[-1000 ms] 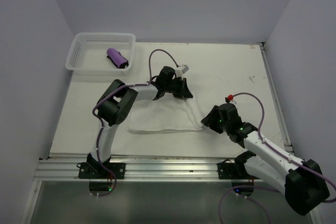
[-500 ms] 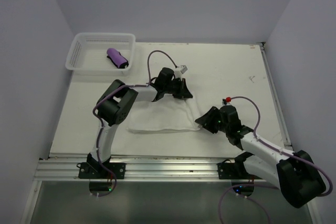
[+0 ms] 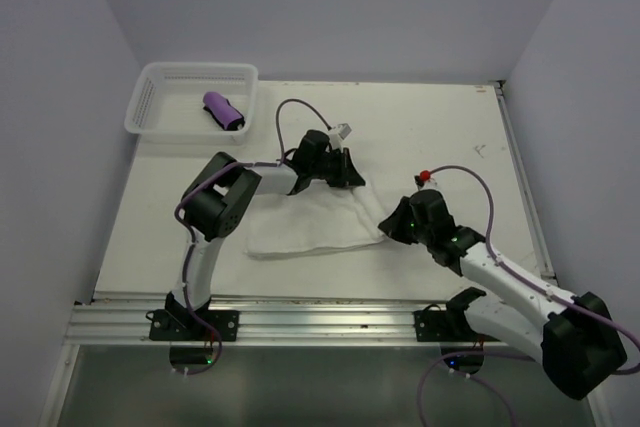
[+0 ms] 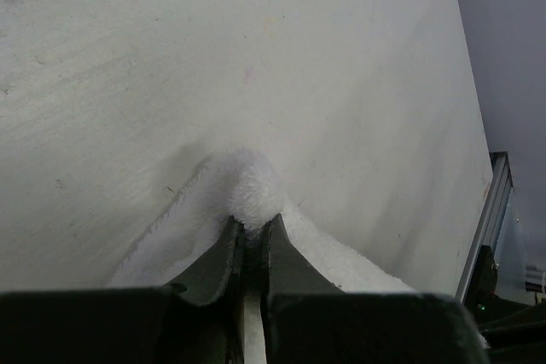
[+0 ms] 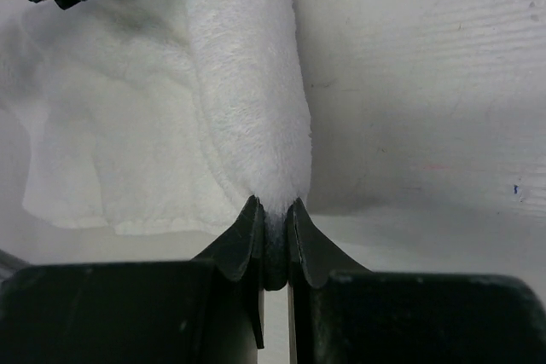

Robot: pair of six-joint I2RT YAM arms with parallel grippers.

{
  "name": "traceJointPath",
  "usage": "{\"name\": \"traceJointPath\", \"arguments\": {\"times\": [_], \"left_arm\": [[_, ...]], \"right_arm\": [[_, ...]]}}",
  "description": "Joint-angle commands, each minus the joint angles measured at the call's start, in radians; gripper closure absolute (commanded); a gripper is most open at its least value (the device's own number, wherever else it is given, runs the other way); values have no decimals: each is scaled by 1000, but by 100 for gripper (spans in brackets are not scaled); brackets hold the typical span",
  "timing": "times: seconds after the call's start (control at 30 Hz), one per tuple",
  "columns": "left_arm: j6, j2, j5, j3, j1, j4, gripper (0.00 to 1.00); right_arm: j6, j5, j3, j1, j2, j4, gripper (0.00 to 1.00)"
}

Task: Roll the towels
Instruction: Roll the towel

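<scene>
White fluffy towel [image 3: 305,232]: your left gripper [image 4: 252,228] clenches its far right corner, your right gripper [image 5: 274,212] its near one.

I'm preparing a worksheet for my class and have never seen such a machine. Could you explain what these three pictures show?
Two robot arms are bolted to the near edge of a table. One picture looks down from above; the other two come from cameras on the wrists. A large white towel lies on the table. The left gripper pinches its far right corner, and the right gripper pinches its near right corner. A rolled purple towel lies in the white basket at the far left.
</scene>
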State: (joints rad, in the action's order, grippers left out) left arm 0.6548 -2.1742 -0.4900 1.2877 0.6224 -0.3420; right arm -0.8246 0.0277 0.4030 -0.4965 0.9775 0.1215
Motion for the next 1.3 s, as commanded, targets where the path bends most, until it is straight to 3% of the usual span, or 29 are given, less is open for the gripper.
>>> {"name": "traceJointPath", "arguments": {"times": [0.0,0.13,0.27,0.47,0.67,0.83,1.27], "left_arm": [[46,53,99,-14,-19,61,100],[66,73,116,11,-33,101,100],[37,82,125,67,-41,161,100],[17,68,103,119,-55,195,100],[16,56,87,144,-55,207,100],[-6,44,76,176,-64,239,100],[-73,2,53,191,-75,248,100]], "right_arm": [[133,-214,75,-94,-4,185,100],[165,-446,178,-314,162,260,100],[171,-653,272,-428,311,384,100],[136,-865,433,-526,430,582,100],[113,-1018,605,-620,671,771,100],[114,-1051,712,-674,844,842,100],[196,-1003,816,-715,1067,840,100]]}}
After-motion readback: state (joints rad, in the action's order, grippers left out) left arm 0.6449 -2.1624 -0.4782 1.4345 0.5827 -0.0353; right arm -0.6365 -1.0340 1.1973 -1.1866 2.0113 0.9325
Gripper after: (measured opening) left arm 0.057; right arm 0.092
